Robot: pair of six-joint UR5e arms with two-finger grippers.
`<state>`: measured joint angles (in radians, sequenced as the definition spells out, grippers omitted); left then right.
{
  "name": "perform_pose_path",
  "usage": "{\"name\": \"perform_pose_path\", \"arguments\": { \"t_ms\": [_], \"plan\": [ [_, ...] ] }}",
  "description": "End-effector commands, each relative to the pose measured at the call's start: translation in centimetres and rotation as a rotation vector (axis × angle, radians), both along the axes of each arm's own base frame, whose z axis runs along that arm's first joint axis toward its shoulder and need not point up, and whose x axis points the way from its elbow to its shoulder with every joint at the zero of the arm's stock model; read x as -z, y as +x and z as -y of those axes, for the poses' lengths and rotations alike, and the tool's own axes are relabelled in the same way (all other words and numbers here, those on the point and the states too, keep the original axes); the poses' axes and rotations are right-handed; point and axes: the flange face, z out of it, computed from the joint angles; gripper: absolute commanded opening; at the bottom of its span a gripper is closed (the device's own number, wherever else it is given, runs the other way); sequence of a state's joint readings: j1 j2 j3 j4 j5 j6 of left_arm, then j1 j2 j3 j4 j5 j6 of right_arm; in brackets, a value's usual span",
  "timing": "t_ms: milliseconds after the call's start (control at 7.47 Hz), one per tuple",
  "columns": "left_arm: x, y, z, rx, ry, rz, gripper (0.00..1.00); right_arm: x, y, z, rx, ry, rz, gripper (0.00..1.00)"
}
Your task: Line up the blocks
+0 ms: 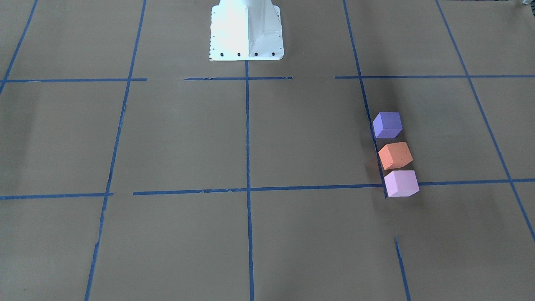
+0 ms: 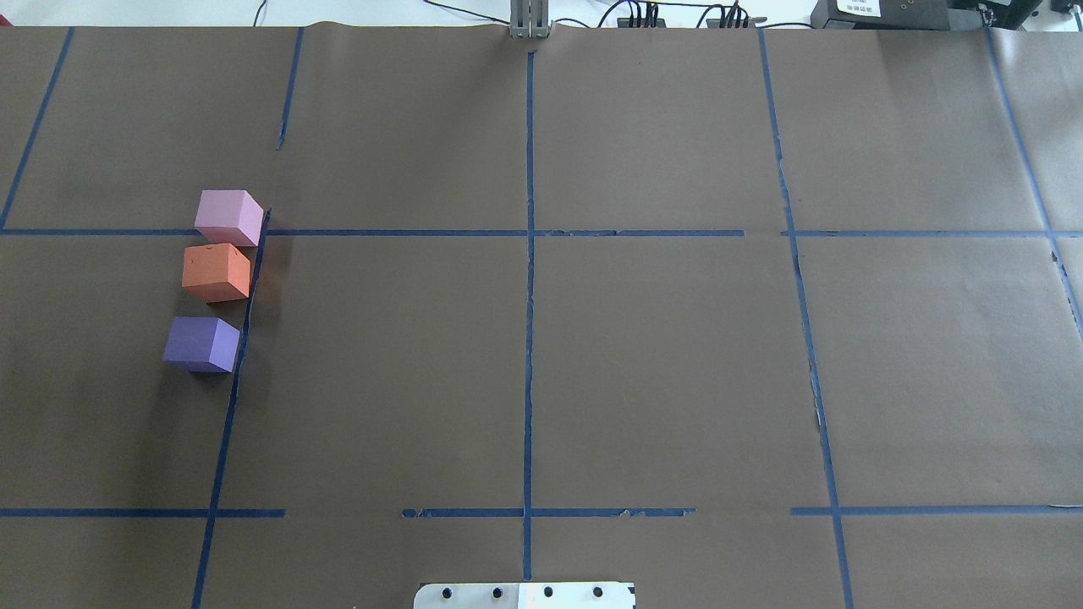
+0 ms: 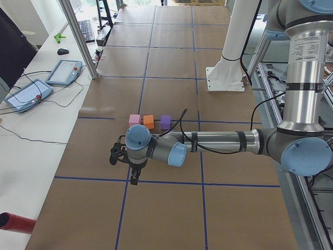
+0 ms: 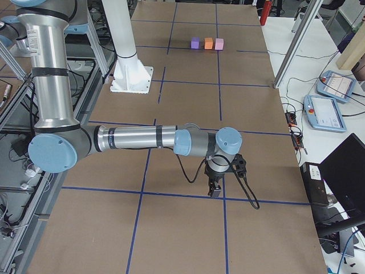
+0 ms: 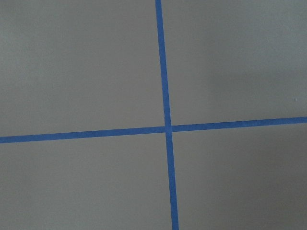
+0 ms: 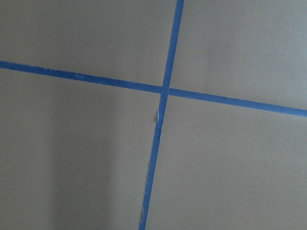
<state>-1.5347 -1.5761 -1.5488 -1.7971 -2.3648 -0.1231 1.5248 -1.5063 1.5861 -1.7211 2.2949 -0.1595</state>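
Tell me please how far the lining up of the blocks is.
Looks done: purple block, orange block and pink block stand in one row beside a blue tape line, the purple one slightly apart. In hand: nothing; left gripper and right gripper hang over the table, far from the row. Left: perhaps nothing.

The purple block, orange block and pink block look like matt foam. The brown paper is matt and smooth, crossed by blue tape. The white base looks like glossy painted metal.
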Motion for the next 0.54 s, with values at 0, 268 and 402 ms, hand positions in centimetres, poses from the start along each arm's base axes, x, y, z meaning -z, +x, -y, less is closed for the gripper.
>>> {"name": "perform_pose_path", "arguments": {
  "t_ms": [0, 268, 402],
  "plan": [
    [0.25, -0.03, 0.4, 0.0, -0.018, 0.002, 1.0, 0.0, 0.0, 0.0, 0.0, 0.0, 0.0, 1.0],
    [0.05, -0.04, 0.3, 0.0, -0.026, 0.002, 1.0, 0.0, 0.0, 0.0, 0.0, 0.0, 0.0, 1.0],
    [-0.04, -0.04, 0.28, 0.0, -0.029, 0.002, 1.0, 0.0, 0.0, 0.0, 0.0, 0.0, 0.0, 1.0]
  ]
}}
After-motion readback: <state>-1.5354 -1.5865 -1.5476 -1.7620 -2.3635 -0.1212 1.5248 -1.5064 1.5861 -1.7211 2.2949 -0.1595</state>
